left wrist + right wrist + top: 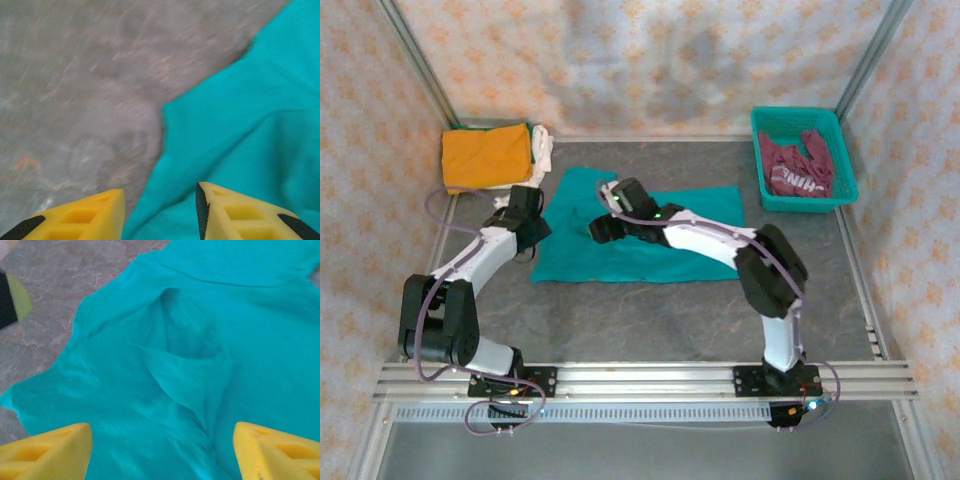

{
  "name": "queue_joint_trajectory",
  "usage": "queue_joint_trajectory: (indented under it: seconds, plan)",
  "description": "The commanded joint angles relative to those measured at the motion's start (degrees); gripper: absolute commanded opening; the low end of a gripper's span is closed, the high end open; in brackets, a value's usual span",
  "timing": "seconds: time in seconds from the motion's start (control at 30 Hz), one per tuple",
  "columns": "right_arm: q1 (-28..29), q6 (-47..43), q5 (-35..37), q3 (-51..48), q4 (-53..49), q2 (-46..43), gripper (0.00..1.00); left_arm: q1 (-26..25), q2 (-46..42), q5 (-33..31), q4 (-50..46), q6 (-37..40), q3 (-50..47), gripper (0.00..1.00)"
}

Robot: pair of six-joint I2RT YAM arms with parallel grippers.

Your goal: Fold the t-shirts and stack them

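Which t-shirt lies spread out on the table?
The teal t-shirt, spread flat in the middle. The orange one sits folded at the far left; the maroon one lies crumpled in the basket.

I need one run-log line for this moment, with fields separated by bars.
teal t-shirt: lying wrinkled | left fingers: open over its edge | right fingers: open above it | orange t-shirt: folded | maroon t-shirt: in basket
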Motion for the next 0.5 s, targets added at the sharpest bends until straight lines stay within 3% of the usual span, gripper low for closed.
queue_joint_trajectory:
  seconds: [0.0,0.1,0.3,0.37,0.43,0.47]
  plan:
    - [0.4,-5.8,3.1,7.6,-5.9,6.9,0.79,0.5,-4.3,1.7,0.2,-2.0,-4.1,0.42]
    - [1.7,-9.3,7.4,11.6,-7.0,10.9,0.85,0.6,-6.2,0.9,-0.6,-1.4,-6.3,0.43]
    - [2.1,-13.4,12.3,21.2,-12.9,18.8,0.84,0.7,-5.5,2.1,-0.3,-1.2,-8.0,0.44]
    - [2.1,-13.3,13.1,23.7,-14.0,20.6,0.76,0.7,-4.4,2.7,0.1,-1.4,-7.7,0.44]
    - [2.1,-12.7,13.6,25.6,-14.6,21.8,0.61,0.7,-3.4,3.7,0.7,-1.4,-7.4,0.44]
    - [2.1,-12.2,13.9,26.6,-14.8,22.4,0.48,0.7,-2.9,4.0,1.0,-1.4,-7.1,0.44]
